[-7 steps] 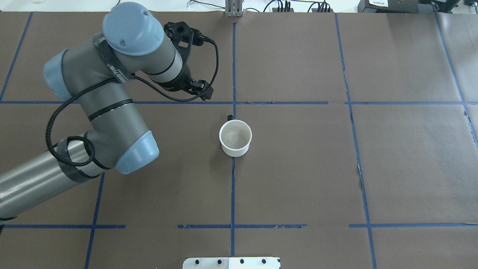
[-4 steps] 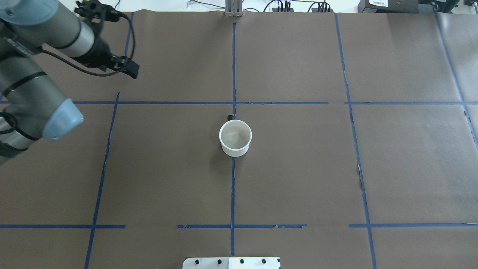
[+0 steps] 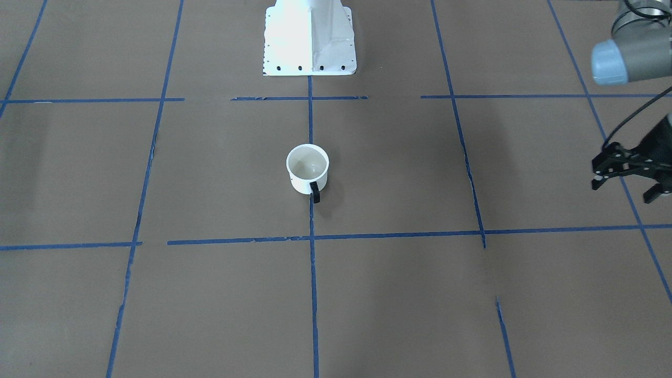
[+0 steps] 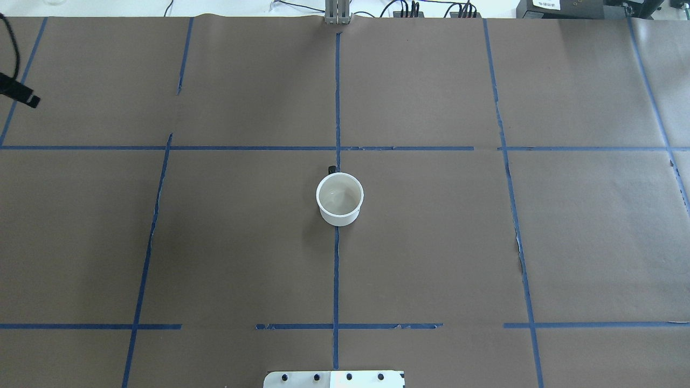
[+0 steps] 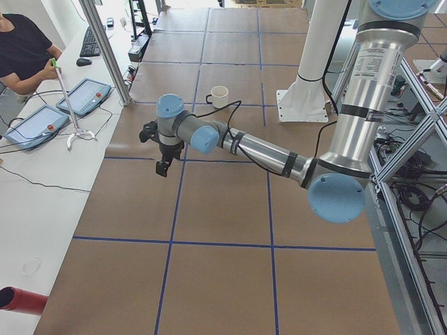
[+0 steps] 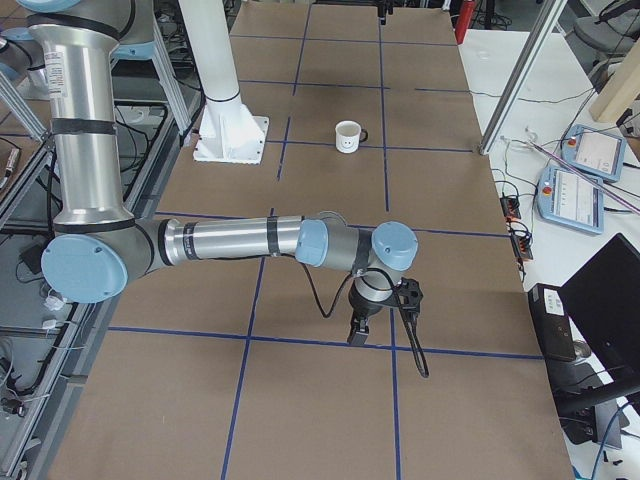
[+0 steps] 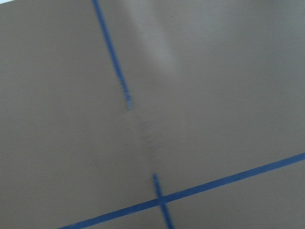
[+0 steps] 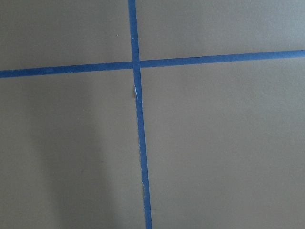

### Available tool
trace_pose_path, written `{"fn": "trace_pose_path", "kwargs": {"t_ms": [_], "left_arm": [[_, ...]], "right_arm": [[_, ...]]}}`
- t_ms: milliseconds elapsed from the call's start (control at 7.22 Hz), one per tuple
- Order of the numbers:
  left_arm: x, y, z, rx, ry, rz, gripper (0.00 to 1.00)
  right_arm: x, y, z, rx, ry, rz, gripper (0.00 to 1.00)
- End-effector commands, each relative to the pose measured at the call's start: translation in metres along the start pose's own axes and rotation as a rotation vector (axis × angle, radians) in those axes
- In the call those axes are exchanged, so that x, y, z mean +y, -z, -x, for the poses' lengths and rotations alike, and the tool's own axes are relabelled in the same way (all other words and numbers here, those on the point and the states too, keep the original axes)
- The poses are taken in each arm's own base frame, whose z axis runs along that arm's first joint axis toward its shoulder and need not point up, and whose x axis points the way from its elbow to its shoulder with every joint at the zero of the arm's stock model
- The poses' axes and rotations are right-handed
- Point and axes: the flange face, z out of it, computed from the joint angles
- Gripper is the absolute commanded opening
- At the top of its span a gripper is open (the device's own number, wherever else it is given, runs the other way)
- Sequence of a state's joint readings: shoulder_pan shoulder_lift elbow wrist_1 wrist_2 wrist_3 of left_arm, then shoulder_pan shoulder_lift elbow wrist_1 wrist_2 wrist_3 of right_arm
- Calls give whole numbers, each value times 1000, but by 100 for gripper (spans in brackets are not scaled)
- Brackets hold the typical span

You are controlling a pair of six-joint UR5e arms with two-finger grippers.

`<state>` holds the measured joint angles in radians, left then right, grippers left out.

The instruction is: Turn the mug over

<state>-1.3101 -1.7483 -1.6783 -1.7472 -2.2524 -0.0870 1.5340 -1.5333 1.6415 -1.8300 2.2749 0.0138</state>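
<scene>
Risks first. The mug (image 3: 307, 168) stands mouth up at the middle of the desk (image 4: 431, 242), on a blue tape line (image 4: 336, 280), and nothing is touching it. Cannot tell from this alone whether the flip is done or not begun.

If a grab is to come:
- The wall looks smooth and round, so a pinch on the thin rim could slip or let the mug swivel between the fingers.
- A sideways knock on the rim would probably tip it, and it would then roll across the bare desk.
- The black handle (image 3: 314, 191) sticks out toward the lower edge of the front view. A finger landing on it would twist the mug rather than hold it.
- Letting go too high during the turn could make it bounce or land on its side.

Left gripper (image 3: 626, 186): fingers spread apart, holding nothing, at the far right edge of the front view. The overhead view shows only a black tip of it at the upper left edge. The mug is well apart from it, centre frame, with open desk between them.

Right gripper (image 6: 357, 332): seen only in the right-side view, hanging low over the desk at lower centre. It is spread open. The mug is well apart, near the top centre of that view, with the smiley face (image 6: 346, 143) toward the camera.
</scene>
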Motion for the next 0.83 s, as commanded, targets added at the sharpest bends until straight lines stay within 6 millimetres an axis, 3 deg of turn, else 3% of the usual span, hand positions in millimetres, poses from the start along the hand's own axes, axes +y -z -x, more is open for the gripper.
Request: {"fn": "trace_pose_path", "kwargs": {"t_ms": [0, 138, 277, 692], "left_arm": [[80, -2, 97, -5, -7, 48, 100], [96, 12, 121, -27, 41, 38, 100], [125, 13, 138, -33, 89, 49, 100], [170, 9, 155, -33, 157, 76, 100]], "right_arm": [[0, 0, 0, 0, 0, -1, 100], [0, 0, 0, 0, 0, 0, 100], [0, 0, 0, 0, 0, 0, 100], [0, 0, 0, 0, 0, 0, 100]]}}
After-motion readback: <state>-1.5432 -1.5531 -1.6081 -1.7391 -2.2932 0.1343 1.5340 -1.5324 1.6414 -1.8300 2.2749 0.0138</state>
